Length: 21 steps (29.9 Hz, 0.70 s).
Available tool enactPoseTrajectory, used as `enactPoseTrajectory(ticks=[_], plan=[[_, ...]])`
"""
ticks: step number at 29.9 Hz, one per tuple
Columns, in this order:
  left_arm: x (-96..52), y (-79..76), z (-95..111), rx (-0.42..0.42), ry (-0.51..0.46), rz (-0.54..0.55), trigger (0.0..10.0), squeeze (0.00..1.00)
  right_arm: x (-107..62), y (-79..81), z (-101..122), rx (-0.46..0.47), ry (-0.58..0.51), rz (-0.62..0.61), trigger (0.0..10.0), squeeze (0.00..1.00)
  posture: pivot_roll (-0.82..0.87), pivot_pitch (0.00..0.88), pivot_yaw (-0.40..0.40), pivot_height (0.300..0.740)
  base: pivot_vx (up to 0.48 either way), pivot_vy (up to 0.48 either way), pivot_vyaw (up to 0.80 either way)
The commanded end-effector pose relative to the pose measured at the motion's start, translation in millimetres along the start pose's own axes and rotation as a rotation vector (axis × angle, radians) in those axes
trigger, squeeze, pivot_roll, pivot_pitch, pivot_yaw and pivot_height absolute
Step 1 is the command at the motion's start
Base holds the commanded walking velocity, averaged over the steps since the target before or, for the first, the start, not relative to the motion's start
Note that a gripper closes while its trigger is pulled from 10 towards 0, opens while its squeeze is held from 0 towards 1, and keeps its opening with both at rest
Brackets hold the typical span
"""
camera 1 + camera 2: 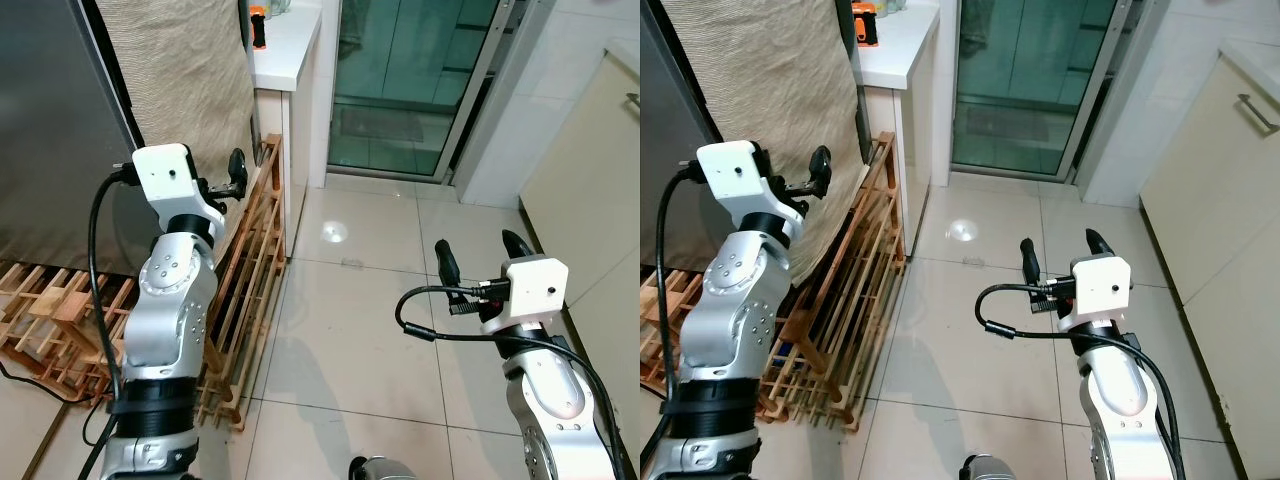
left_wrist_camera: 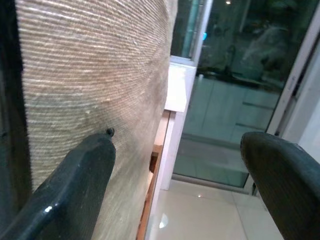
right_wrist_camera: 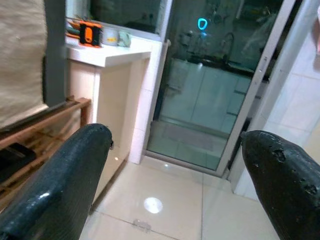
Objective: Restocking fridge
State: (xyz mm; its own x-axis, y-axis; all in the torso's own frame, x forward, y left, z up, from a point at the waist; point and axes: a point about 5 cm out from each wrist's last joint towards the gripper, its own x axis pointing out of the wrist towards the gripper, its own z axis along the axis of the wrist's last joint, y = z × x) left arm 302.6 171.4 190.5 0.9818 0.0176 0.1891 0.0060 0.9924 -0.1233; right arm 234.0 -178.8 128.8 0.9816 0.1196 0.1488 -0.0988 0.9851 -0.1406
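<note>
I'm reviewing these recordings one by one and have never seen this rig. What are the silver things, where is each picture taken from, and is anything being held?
The silver things are the two arms of a walking humanoid robot. Two pictures come from cameras on its head, looking down at a glossy beige tiled floor. The other two come from cameras on its wrists, looking along each gripper's black fingers.

The left gripper is raised beside a beige woven cloth hanging over a tall dark appliance. Below it a slatted wooden rack stands tilted against that appliance. The right gripper hovers over the tiles. Both are open and hold nothing.

Ahead are a sliding glass door and a white counter with a small orange and black object on it.
</note>
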Motion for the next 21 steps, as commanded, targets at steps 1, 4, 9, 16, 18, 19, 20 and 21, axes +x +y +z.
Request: enactPoseTrajectory(ticks=[1, 4, 9, 16, 18, 19, 20, 21], plan=[[-7.8, 14.5, -4, 0.015, 0.017, 0.049, 10.0, 0.00, -0.5, -2.6, 4, -0.006, -0.020, -0.011, 10.0, 0.00, -0.14, 0.078, -0.007, 0.740, 0.000, 0.000, 0.00], [-12.2, 24.8, -9, 0.013, 0.037, 0.106, 10.0, 0.00, 0.1, -1.4, 3, -0.003, -0.017, -0.007, 10.0, 0.00, -0.13, 0.080, -0.010, 0.740, 0.000, 0.000, 0.00], [-14.6, 31.7, -2, 0.024, 0.008, 0.156, 10.0, 0.00, 2.9, 1.4, 0, 0.002, -0.011, 0.007, 10.0, 0.00, -0.11, 0.079, -0.019, 0.740, 0.000, 0.000, 0.00], [-22.8, 33.3, 3, 0.024, 0.004, 0.128, 10.0, 0.00, 3.2, -0.6, 0, -0.006, -0.012, 0.009, 10.0, 0.00, -0.12, 0.076, -0.011, 0.740, 0.000, 0.000, 0.00], [-27.7, 32.6, 2, 0.023, 0.015, 0.111, 10.0, 0.00, 2.6, -1.1, -1, -0.007, -0.011, 0.007, 10.0, 0.00, -0.12, 0.076, -0.011, 0.740, 0.000, 0.000, 0.00], [-31.0, 32.0, 0, 0.022, 0.023, 0.099, 10.0, 0.00, 2.3, -1.4, -1, -0.007, -0.010, 0.007, 10.0, 0.00, -0.12, 0.076, -0.011, 0.740, 0.000, 0.000, 0.00], [-36.0, 28.6, -1, 0.017, 0.022, 0.061, 10.0, 0.00, 1.9, -1.4, -1, -0.006, -0.010, 0.005, 10.0, 0.00, -0.11, 0.080, -0.011, 0.740, 0.000, 0.000, 0.00], [-39.2, 22.9, 2, 0.002, 0.002, 0.011, 10.0, 0.00, 1.7, -0.8, -1, -0.005, -0.009, 0.006, 10.0, 0.00, -0.11, 0.080, -0.012, 0.740, 0.000, 0.000, 0.00]])
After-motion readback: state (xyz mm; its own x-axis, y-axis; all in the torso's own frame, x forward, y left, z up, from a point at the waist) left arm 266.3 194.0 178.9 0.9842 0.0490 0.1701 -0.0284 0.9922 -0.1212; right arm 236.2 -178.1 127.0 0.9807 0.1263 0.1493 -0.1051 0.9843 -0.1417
